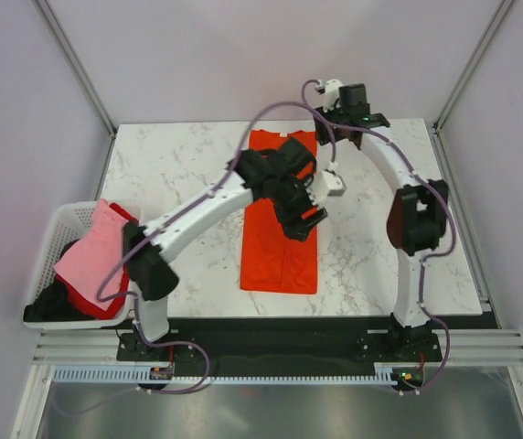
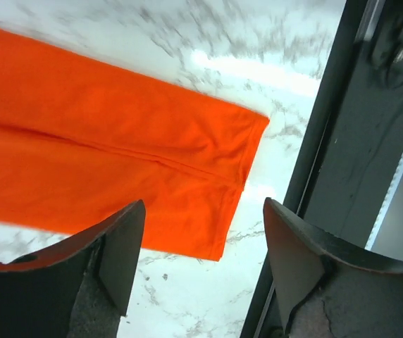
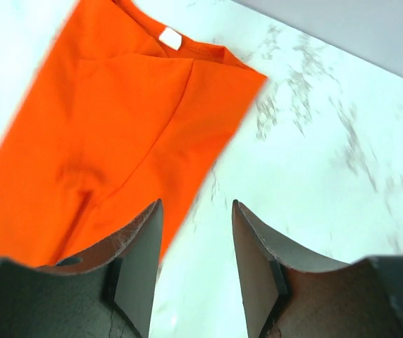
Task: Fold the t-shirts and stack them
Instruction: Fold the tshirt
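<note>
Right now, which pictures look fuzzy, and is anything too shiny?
Top external view: sharp except for the blurred arms, evenly lit, only faint shadows on the table. Left wrist view: marble smeared at the top, a white glare streak near the edge; the orange t-shirt looks fairly crisp. Right wrist view: fuzziest, shirt edges and marble veins smeared, tabletop washed pale.

The right gripper (image 3: 196, 262) hangs, jaws parted and empty, over the marble table (image 3: 328, 183). The orange t-shirt (image 3: 117, 127) lies ahead and left of it, white neck label (image 3: 169, 39) at the far end.
</note>
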### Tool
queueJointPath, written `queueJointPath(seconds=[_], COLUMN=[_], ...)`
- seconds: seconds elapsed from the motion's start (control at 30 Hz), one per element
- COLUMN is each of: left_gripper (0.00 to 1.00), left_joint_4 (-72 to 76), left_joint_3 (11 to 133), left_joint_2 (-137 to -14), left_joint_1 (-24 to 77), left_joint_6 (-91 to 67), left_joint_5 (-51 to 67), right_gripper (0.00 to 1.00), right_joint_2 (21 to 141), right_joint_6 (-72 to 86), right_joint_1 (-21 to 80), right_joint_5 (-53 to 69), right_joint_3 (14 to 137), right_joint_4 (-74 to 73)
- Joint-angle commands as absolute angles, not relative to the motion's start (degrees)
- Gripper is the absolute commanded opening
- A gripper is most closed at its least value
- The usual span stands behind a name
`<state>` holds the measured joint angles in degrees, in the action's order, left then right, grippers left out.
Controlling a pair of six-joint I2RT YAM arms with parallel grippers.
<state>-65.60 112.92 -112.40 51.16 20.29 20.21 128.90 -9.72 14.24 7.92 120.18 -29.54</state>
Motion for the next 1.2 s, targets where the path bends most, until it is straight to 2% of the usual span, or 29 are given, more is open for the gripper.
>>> queueJointPath(seconds=[0.0,0.1,0.13,0.17,0.3,0.37,0.5,0.77,1.17], left_gripper=[0.76,0.68,0.66,0.66,0.68,0.68,0.67,0.67,0.53], left_joint_4=[-63.73,-60.92,-58.12,-56.53,-47.83,-44.22,-40.00,-34.98,-35.24], left_joint_3=[108.93,100.85,93.50,89.69,70.54,66.38,57.68,51.07,50.80], left_joint_2=[-100.30,-96.43,-95.55,-94.58,-90.10,-89.74,-90.09,-93.07,-99.66], left_joint_1=[46.77,38.26,33.80,31.84,23.66,22.42,20.74,20.74,22.23], left_joint_6=[10.25,-3.62,-5.95,-7.98,-18.17,-20.21,-26.26,-31.29,-32.87], left_joint_5=[14.93,20.72,25.70,27.49,31.19,31.11,33.31,37.35,36.40], right_gripper=[0.52,0.52,0.52,0.52,0.53,0.55,0.55,0.55,0.52], right_joint_2=[110.94,101.97,100.30,97.76,94.31,91.69,89.47,89.03,96.58], right_joint_6=[1.65,4.48,5.00,5.79,12.72,13.80,15.03,20.20,25.40], right_joint_1=[11.78,11.43,11.43,11.34,11.34,11.86,13.44,17.49,20.12], right_joint_5=[13.00,20.89,25.96,28.80,39.18,41.65,43.41,41.66,39.55], right_joint_3=[106.04,89.25,85.12,77.77,63.66,57.25,50.99,41.15,41.92], right_joint_4=[-27.42,-28.21,-28.30,-28.47,-29.80,-28.56,-29.70,-30.23,-28.30])
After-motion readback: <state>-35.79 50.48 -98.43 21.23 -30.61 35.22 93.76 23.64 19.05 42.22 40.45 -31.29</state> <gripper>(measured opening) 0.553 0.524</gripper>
